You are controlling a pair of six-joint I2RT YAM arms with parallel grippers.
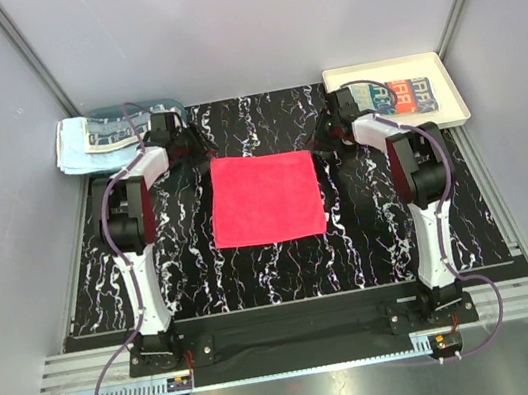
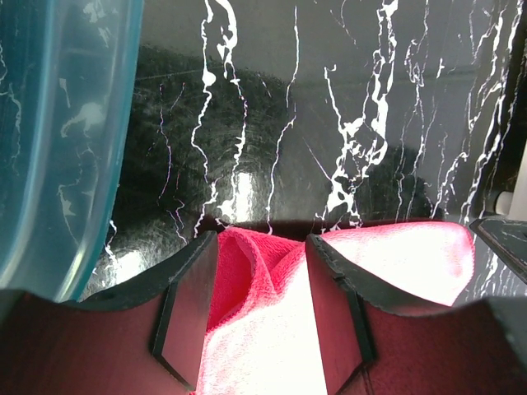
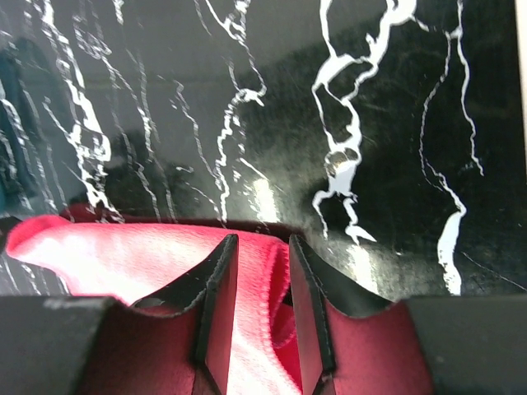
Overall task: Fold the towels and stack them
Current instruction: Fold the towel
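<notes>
Left pincer [image 2: 262, 245] wide, right pincer [image 3: 261, 242] narrower, neither gripping; red towel [image 1: 265, 197] lies nearward, far corners between jaws.

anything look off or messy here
Nothing spilled or damaged. The red towel lies flat, but its far corners are bunched up between the fingers of the left gripper and right gripper. Towels hang loosely over the basket.

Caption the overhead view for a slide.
Red towel flat on the marbled mat; blue towels at the far-left basket, folded towels in the far-right tray.
</notes>
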